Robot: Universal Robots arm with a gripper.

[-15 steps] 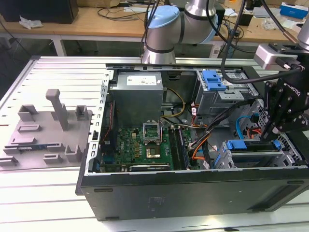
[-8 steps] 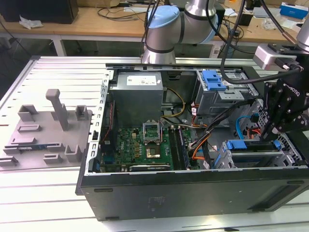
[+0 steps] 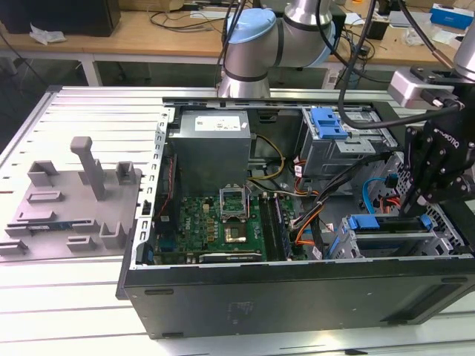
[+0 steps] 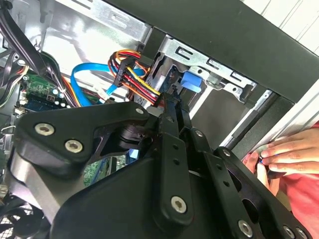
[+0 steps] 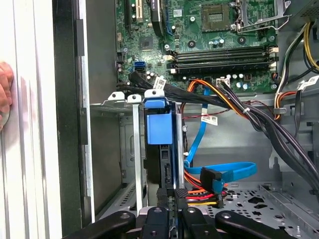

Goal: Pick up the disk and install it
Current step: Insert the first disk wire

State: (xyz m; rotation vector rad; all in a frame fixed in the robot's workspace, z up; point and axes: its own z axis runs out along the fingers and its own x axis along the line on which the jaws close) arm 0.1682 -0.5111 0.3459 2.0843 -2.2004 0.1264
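First wrist view: gripper (image 5: 171,199) apparently clamps blue-framed disk (image 5: 160,130) (edge-on) in metal bay (image 5: 135,149).

A slatted metal table (image 3: 67,297) carries the open computer case (image 3: 297,297) on the exterior view's right and a grey fixture plate (image 3: 67,204) on the left, near its edge.

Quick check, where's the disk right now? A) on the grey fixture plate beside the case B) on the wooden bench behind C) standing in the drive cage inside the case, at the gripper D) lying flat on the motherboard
C: in the first wrist view the disk stands edge-on in the metal drive cage, just above the gripper.
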